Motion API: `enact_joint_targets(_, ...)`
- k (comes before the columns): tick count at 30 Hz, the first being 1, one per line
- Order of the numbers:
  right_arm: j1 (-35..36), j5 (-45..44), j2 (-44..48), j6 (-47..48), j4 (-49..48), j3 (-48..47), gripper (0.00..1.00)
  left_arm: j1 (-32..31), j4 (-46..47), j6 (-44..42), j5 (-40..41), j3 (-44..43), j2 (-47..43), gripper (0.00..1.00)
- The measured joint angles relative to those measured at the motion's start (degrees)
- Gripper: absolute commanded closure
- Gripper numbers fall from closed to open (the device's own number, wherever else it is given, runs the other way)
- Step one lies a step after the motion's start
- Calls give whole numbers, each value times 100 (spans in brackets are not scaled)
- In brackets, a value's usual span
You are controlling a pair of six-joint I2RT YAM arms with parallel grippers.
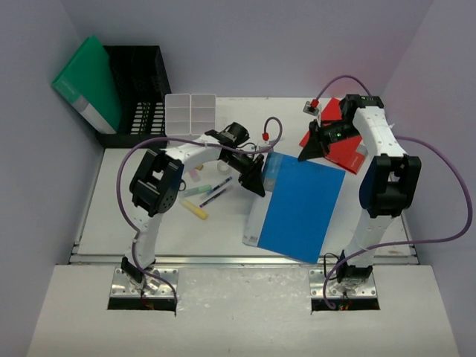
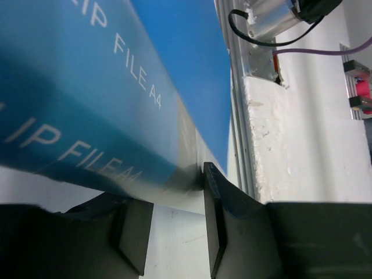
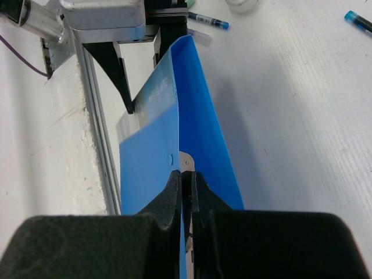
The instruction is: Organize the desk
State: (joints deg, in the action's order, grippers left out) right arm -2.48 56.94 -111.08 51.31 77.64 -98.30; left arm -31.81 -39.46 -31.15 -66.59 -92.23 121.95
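The desk (image 1: 149, 230) is a white tabletop with a silver rail (image 1: 223, 260) along its near edge. A blue clip file (image 1: 297, 208) lies in its middle, tilted up at the far side. My right gripper (image 1: 312, 149) is shut on the file's far edge; the right wrist view shows its fingers (image 3: 174, 192) pinched on the blue file (image 3: 151, 157). My left gripper (image 1: 256, 178) is open at the file's left edge. In the left wrist view the blue file (image 2: 87, 87) lies just ahead of the left gripper (image 2: 174, 192), the right fingertip touching it.
A red file (image 1: 346, 152) lies under the right arm. A black mesh rack (image 1: 141, 97) with a green folder (image 1: 89, 82) stands at the back left, next to a white compartment tray (image 1: 190, 113). Pens (image 1: 216, 192) and a yellow highlighter (image 1: 195, 210) lie left of the file.
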Motion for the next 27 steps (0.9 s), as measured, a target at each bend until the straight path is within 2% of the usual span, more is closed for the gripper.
enact_joint_targets(2, 0, 4, 17, -1, 19, 0, 100, 9, 118, 149, -98, 57, -9, 85)
enact_joint_targets(5, 0, 43, 68, 0, 20, 0, 100, 39, 672, 752, -192, 359, -44, 98)
enact_joint_targets(9, 0, 63, 224, 0, 19, 2, 100, 109, 1982, 2021, -216, 1122, -210, 100)
enact_joint_targets(10, 0, 64, 277, -2, 19, 2, 90, 135, 2218, 2264, -200, 1282, -286, 100)
enact_joint_targets(11, 0, 65, 332, -5, 19, 2, 67, 158, 2400, 2458, -174, 1417, -389, 100)
enact_joint_targets(12, 0, 66, 385, -6, 20, 2, 49, 177, 2527, 2610, -145, 1519, -500, 100)
enact_joint_targets(13, 0, 64, 436, -28, 27, 2, 35, 186, 2667, 2726, -87, 1606, -635, 100)
enact_joint_targets(16, 0, 55, 554, -149, 27, 9, 10, 188, 2983, 2811, 107, 1835, -1163, 100)
enact_joint_targets(17, 0, 55, 592, -170, 18, 24, 5, 188, 3039, 2775, 161, 1900, -1372, 100)
enact_joint_targets(18, 0, 59, 640, -197, 8, 54, 1, 187, 3071, 2720, 213, 1944, -1579, 100)
enact_joint_targets(23, 0, 110, 973, -173, 25, 166, 1, 188, 2995, 2367, 439, 2089, -2412, 100)
enact_joint_targets(27, 14, 215, 1131, -69, 83, -15, 1, 171, 2757, 1890, 578, 2109, -2723, 100)
